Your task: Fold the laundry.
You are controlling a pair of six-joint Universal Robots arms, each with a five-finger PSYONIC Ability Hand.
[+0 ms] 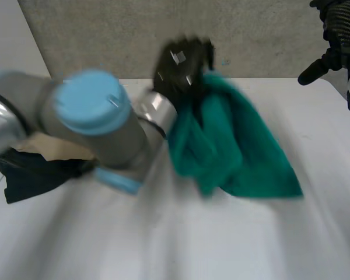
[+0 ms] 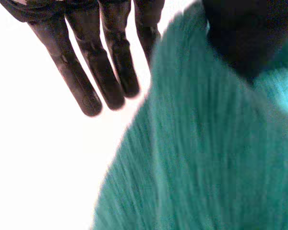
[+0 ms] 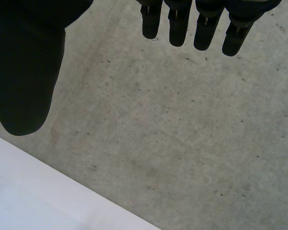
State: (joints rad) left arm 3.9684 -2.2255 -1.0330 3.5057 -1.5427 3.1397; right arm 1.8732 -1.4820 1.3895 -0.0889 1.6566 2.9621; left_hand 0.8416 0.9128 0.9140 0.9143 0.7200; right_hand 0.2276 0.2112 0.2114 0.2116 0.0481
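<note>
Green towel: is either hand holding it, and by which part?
The left hand pinches the green towel at its bunched upper edge; the right hand is open, holding nothing.

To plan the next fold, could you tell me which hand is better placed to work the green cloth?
Likely left. The left hand is at the green cloth, its thumb pinching it; the right hand hangs open beyond the table, over the floor.

A white table (image 1: 233, 245) meets a speckled grey floor (image 3: 182, 120).
</note>
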